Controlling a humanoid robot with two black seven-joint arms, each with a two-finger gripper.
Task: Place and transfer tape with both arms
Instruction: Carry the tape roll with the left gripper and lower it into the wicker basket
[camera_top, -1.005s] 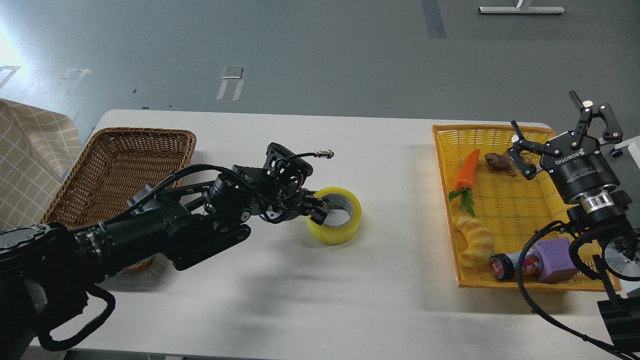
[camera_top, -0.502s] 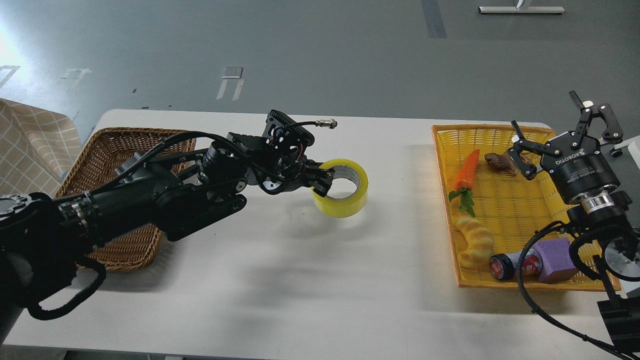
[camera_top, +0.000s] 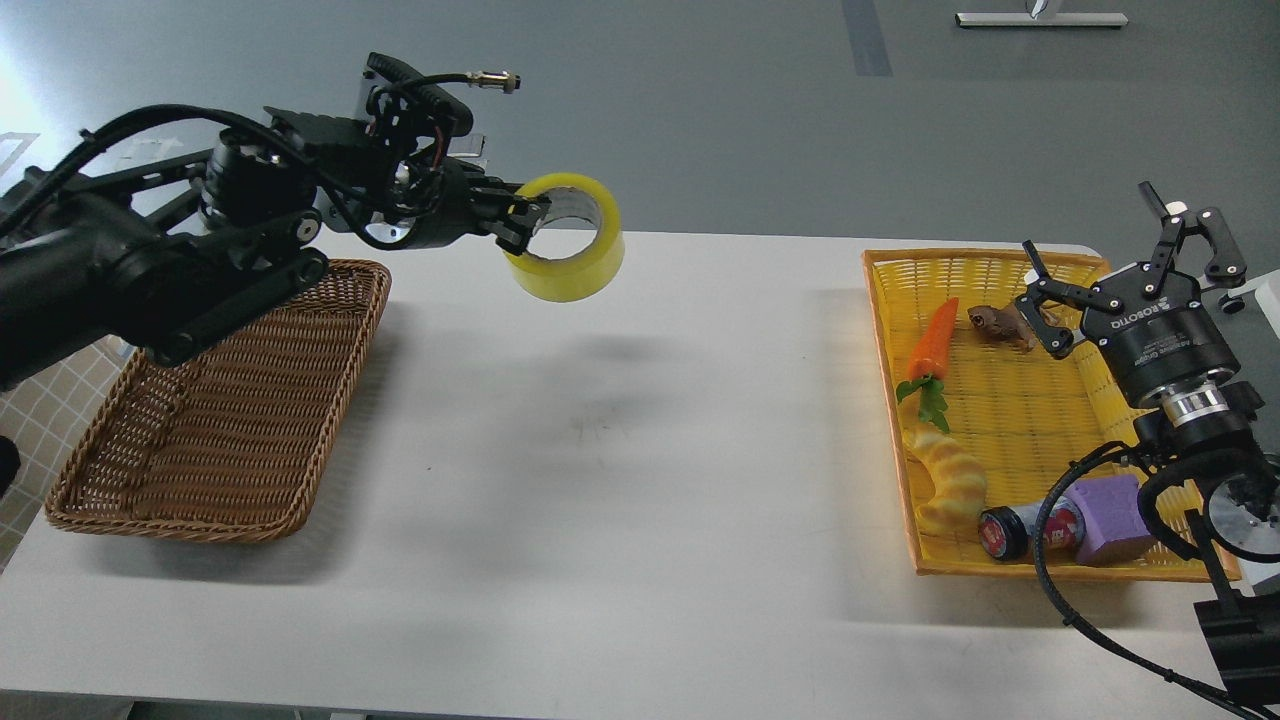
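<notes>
The tape is a wide yellow roll with a grey-white core. My left gripper is shut on its near wall, one finger inside the core, and holds it high above the white table, near the table's far edge, just right of the brown wicker basket. The roll tilts slightly, its hole facing up. My right gripper is open and empty, raised over the far right part of the yellow tray.
The brown wicker basket at the left holds nothing. The yellow tray at the right holds a carrot toy, a brown figure, a yellow ridged croissant toy, a small can and a purple block.
My left gripper has lifted the tape off the table's middle and carried it up and to the left, toward the wicker basket. My right arm has not moved.
</notes>
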